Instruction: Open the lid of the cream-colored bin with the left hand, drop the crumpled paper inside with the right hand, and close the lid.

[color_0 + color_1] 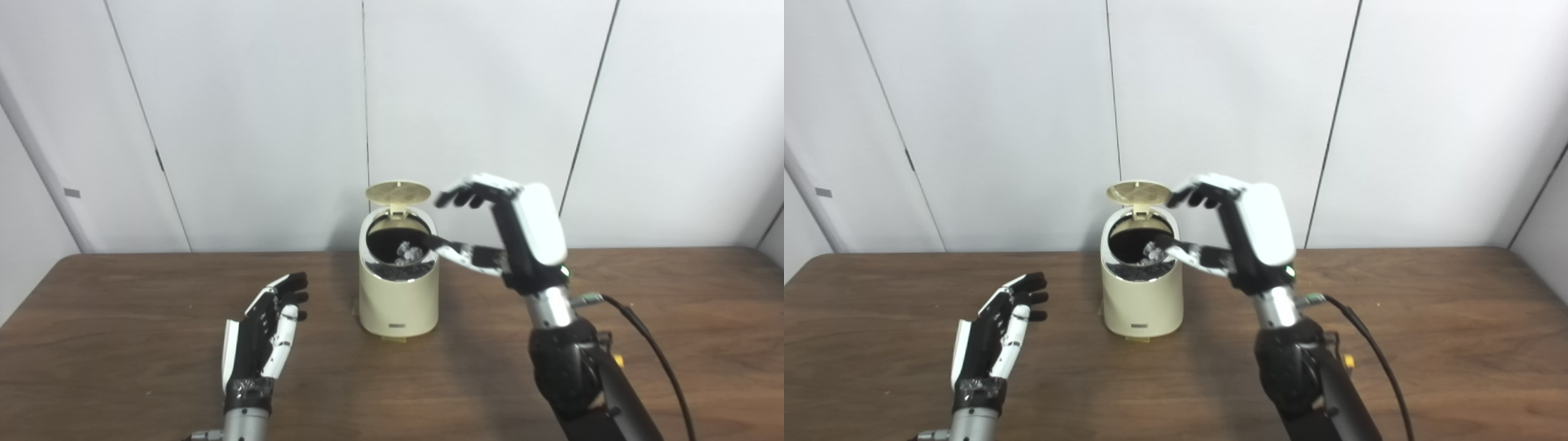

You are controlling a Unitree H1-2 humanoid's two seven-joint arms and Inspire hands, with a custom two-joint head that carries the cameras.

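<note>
Cream-colored bin (398, 300) bears a small unreadable label (397, 325).

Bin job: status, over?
Left hand open, beside bin. Right hand open at the rim. Lid up, crumpled paper inside. Nothing blocking.

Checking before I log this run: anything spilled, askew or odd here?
Nothing stands out. The bin sits upright, lid raised, crumpled paper inside; nothing is spilled on the table.
</note>
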